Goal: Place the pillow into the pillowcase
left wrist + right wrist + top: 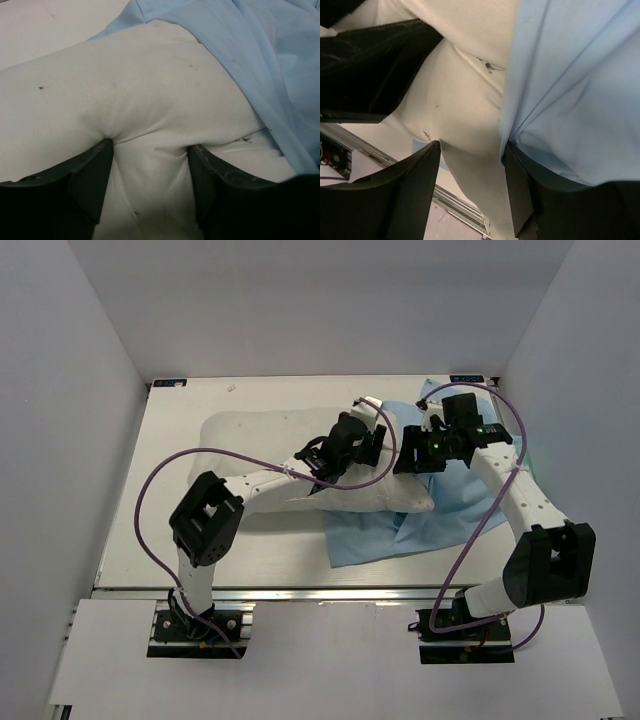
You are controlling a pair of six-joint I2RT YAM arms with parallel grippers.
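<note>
Lying mostly outside the pillowcase point(370, 535), the pillow point(250, 435) overlaps its blue fabric.

White table point(170, 530), pale grey walls point(60, 390), even light

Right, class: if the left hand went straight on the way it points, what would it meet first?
The plump white stuffed pillow: its fabric bulges between the left hand's fingers, seemingly touching. The thin light blue pillowcase lies further right.
</note>
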